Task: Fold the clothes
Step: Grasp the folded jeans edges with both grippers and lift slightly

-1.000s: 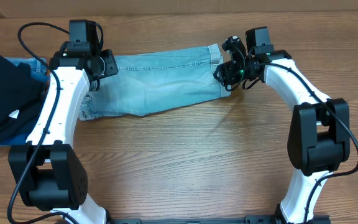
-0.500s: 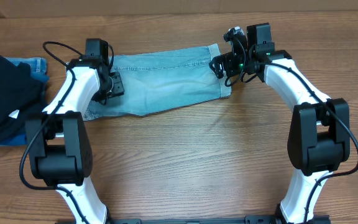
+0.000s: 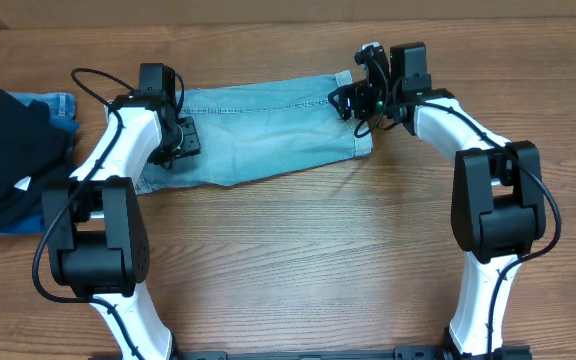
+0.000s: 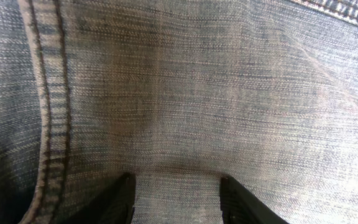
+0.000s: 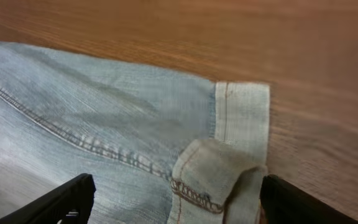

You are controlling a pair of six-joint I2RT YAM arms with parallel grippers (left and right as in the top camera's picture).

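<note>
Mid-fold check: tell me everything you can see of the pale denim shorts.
The shorts are pale washed-blue denim with tan stitching, lying flat as a long folded strip on the far side of the table. The turned-up cuff is at the right end, one corner curled over. The left gripper sits on the left end, cloth between its fingers; the right gripper hovers open above the cuff.

The clothes (image 3: 258, 135) were pale washed-blue denim (tan stitching on the seams); the counter (image 3: 298, 270) was brown with wood grain.
</note>
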